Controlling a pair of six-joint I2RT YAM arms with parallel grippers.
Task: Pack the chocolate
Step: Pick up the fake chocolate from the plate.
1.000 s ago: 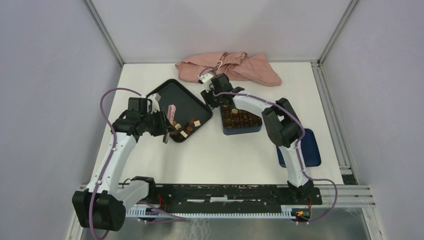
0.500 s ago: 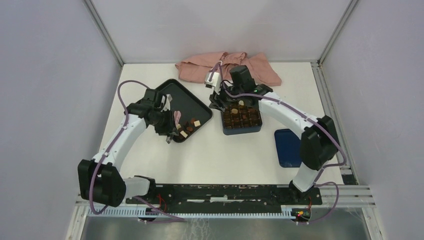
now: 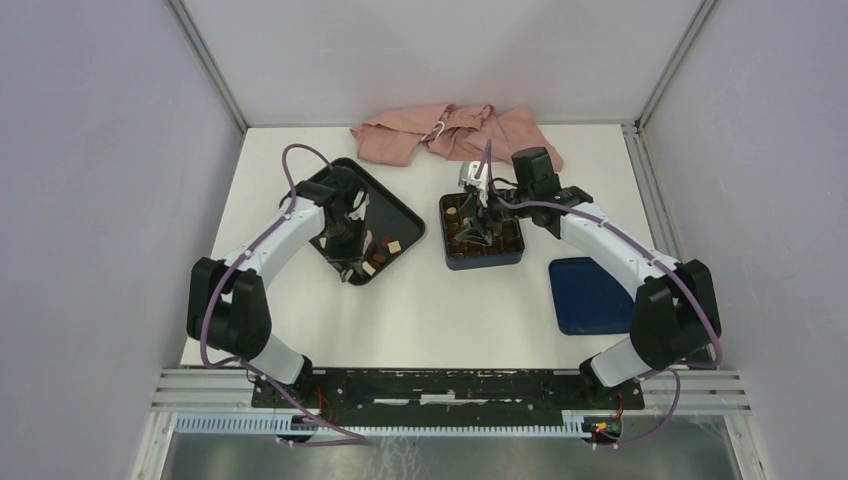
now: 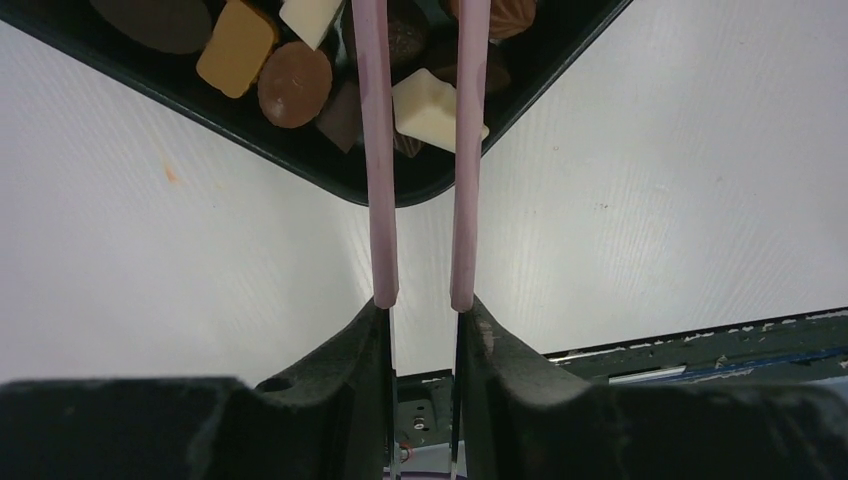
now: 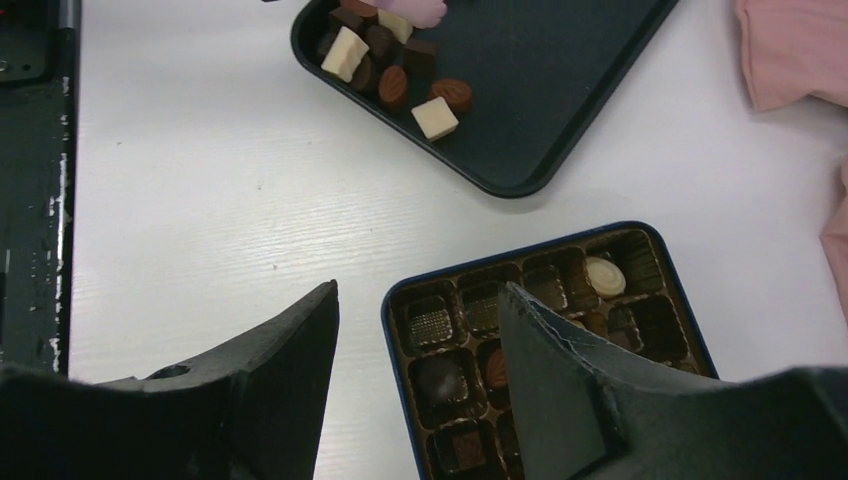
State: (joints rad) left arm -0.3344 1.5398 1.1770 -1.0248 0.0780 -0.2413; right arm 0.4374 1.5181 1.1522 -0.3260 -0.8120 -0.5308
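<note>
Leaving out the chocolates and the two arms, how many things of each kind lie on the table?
black tray: 1
blue box: 1
flat blue lid: 1
pink cloth: 1
Total: 4

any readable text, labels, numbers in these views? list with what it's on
No readable text in any view.
Dark blue square box with brown gridded insert: no print visible.
Black rimmed plastic tray: plain.
Dark blue flat lid: plain.
Small brown and cream-white chocolate pieces: no lettering legible.
Black metal base rail: pale marks, too small to tell whether they are print.
</note>
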